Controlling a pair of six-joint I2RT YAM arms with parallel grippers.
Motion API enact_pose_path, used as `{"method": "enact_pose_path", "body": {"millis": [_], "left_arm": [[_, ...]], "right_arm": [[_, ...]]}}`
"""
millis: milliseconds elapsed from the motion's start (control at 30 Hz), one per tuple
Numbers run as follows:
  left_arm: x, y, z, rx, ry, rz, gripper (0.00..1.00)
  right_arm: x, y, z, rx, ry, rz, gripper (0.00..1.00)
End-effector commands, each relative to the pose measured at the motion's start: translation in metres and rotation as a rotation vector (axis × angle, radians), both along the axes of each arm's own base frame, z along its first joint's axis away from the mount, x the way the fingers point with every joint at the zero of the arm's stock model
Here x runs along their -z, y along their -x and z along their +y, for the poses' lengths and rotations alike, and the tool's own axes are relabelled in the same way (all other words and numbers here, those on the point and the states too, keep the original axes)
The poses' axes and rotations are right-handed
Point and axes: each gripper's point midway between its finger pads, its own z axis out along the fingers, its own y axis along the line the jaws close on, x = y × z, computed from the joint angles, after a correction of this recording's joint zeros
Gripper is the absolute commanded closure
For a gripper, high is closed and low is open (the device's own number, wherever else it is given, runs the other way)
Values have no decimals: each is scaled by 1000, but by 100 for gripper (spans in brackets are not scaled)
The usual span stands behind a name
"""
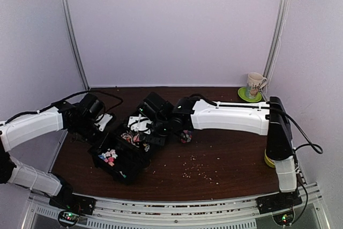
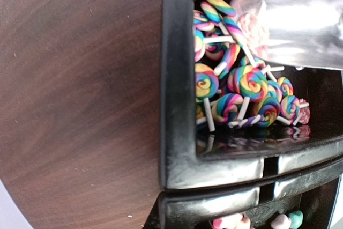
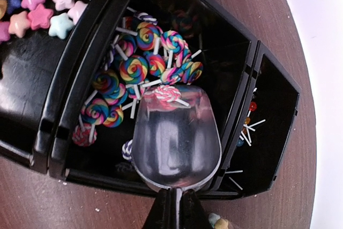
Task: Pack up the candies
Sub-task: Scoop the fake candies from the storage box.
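Left fingers (image 1: pixel 105 122) sit against the tray (image 3: pixel 51 132) edge (grip hidden, cannot tell). Candies (image 3: pixel 134 68) heap in its middle compartment. Right fingers (image 3: pixel 161 214) clench the clear scoop (image 3: pixel 177 143), one lollipop at its lip. Dig lower, then tilt back.

I see the dark wooden table (image 1: pixel 230 143) carrying a black tray (image 1: pixel 120 162) at nine o'clock, pale crumbs (image 1: pixel 197 171) toward six, a green saucer (image 1: pixel 250 96) at two, and loose candies (image 3: pixel 218 221) just beside the tray.
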Motion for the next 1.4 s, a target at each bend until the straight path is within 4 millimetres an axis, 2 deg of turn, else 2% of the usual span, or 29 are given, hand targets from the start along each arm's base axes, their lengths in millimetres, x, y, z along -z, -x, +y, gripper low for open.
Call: {"method": "enact_pose_path", "body": {"millis": [0, 133, 233, 400, 500, 600, 700, 800, 967, 1233, 1367], "left_arm": [[-88, -66, -32, 5, 154, -373, 100], [-84, -71, -27, -14, 114, -371, 100], [-84, -71, -24, -12, 87, -375, 100], [-92, -72, -27, 7, 99, -381, 100], [-93, -69, -36, 38, 140, -368, 100], [-95, -66, -44, 58, 184, -362, 100], [-100, -64, -52, 77, 232, -361, 100], [-104, -63, -58, 89, 271, -357, 100], [-97, -65, -64, 96, 283, -323, 100], [-91, -63, -72, 143, 319, -345, 100], [-91, -59, -75, 170, 340, -350, 100]], "right_arm": [[36, 34, -38, -49, 230, 157, 100], [22, 25, -54, 34, 266, 149, 100], [16, 27, -61, 45, 270, 160, 100], [19, 23, -62, 67, 287, 159, 100], [30, 15, -49, 93, 265, 162, 100], [38, 1, -27, 139, 188, 153, 100], [43, -5, -6, 152, 92, 153, 100], [55, 2, 7, 127, -9, 182, 100], [38, 7, 25, 82, -230, 170, 100], [47, 27, 43, -42, -294, 249, 100], [59, 36, 46, -83, -288, 285, 100]]}}
